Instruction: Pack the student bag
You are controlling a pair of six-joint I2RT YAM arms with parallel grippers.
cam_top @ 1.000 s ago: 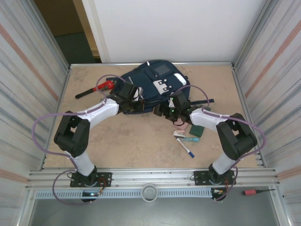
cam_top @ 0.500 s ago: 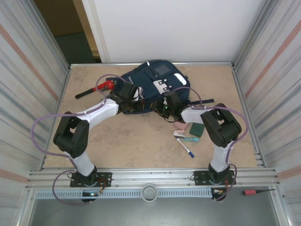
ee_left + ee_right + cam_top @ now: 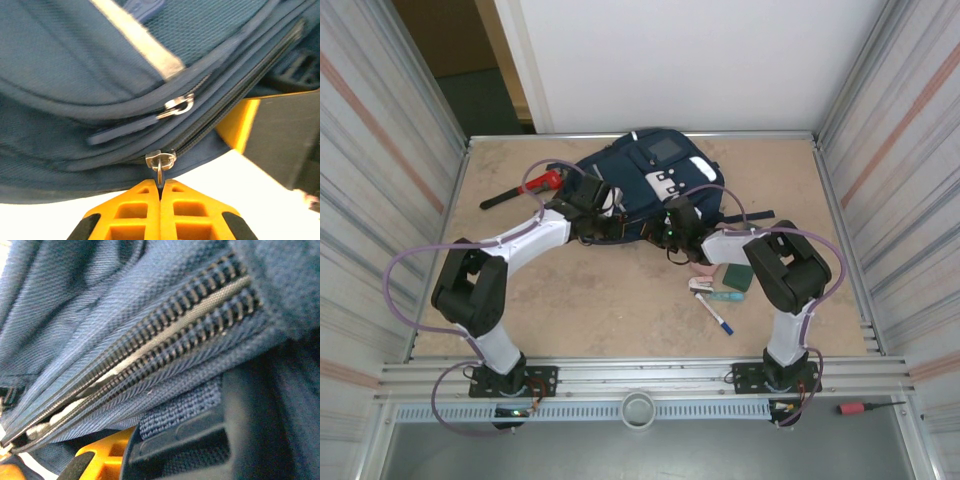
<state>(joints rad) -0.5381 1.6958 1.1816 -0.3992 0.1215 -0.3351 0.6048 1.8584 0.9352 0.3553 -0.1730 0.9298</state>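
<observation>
High top view down over the table [image 3: 610, 300]; both wrist views close up against the student bag [image 3: 630, 170]

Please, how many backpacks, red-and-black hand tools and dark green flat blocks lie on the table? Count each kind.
Navy-blue fabric backpack: 1
Red-and-black hand tool: 1
Dark green flat block: 1
Total: 3

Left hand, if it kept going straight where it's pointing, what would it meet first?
The student bag: its zippered seam lies right ahead of the left hand, whose tips pinch a metal zipper pull.
</observation>
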